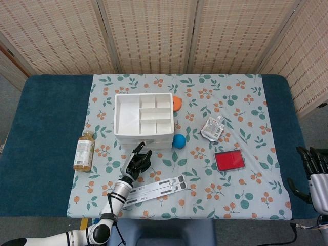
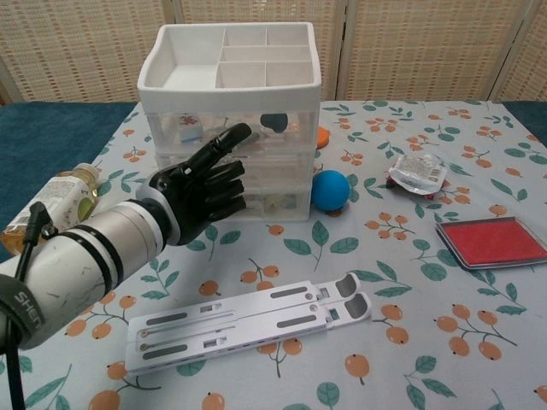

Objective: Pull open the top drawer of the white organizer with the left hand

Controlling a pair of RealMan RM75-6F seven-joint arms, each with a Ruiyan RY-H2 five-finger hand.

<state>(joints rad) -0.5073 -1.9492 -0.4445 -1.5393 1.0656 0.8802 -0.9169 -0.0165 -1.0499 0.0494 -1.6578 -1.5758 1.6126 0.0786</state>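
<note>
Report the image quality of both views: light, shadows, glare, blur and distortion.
Head view: even, soft light, sharp throughout, only faint shadows beside the white organizer; the right hand is cut off at the frame edge. Chest view: the left hand is close and sharp, the forearm looms large from perspective, and mild reflections show on the organizer's clear drawer fronts.

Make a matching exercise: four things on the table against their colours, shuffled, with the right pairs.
Things:
1. ball
2. organizer
3. flat case
4. left hand

Colours:
A. white
B. black
C. blue
D. red

Pairs: 1-C, 2-A, 3-D, 4-B
</note>
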